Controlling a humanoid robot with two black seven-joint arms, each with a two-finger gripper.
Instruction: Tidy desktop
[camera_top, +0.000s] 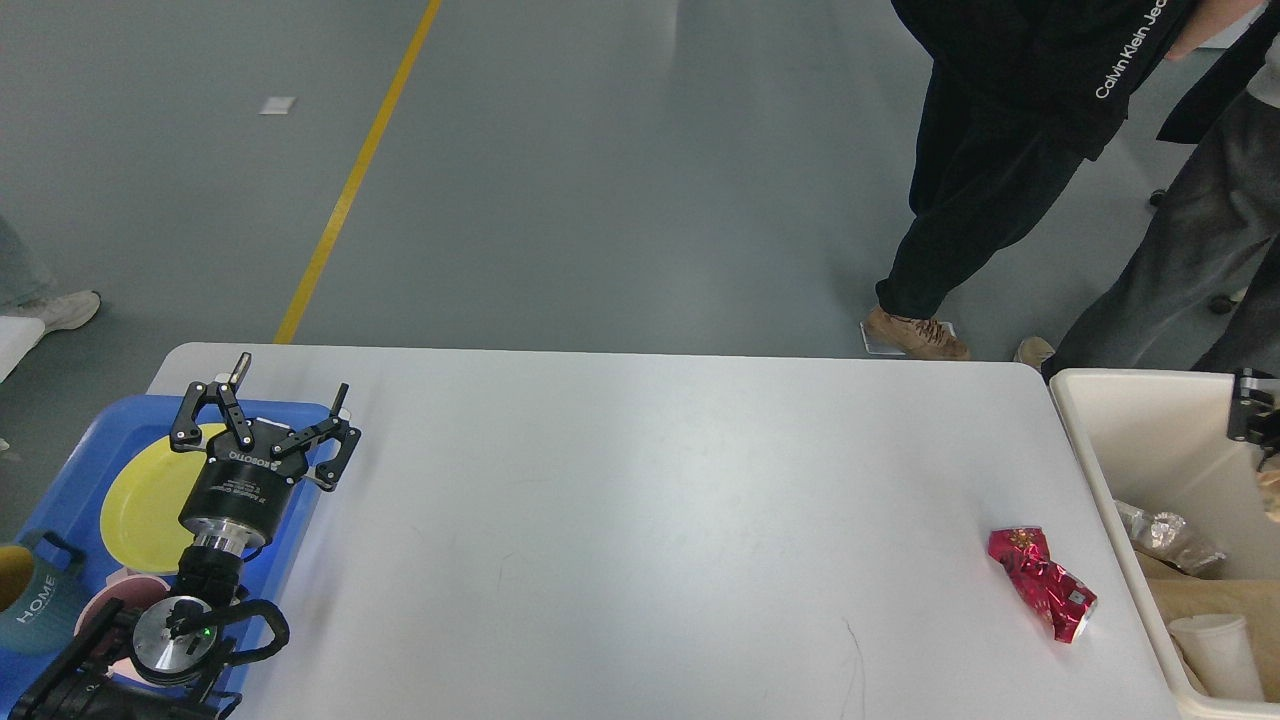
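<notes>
White worktop (650, 520) fills the lower frame, rounded far corners, faint dark scratches near the front edge; surface mostly bare.

Cream bin (1120, 440) stands just beside the worktop's right edge. Contents: crumpled clear wrapping, brown paper, a white paper cup (1215, 655).

Blue tray (75, 470) sits at the worktop's left edge, holding a yellow plate (145, 500), a pink bowl partly hidden by the arm, and a teal mug (35, 605) lettered "HOME".

Left pincer (290, 395) hangs over the tray's right rim, fingers spread apart, nothing between them.

Right pincer (1255, 410): only a small dark part shows at the frame's right edge above the bin; cannot tell how its fingers stand.

Crushed red foil wrapper (1042, 583) lies flat on the worktop near the right edge, close to the bin, well apart from the left pincer.

Two people's legs stand on the grey floor beyond the far right corner.
</notes>
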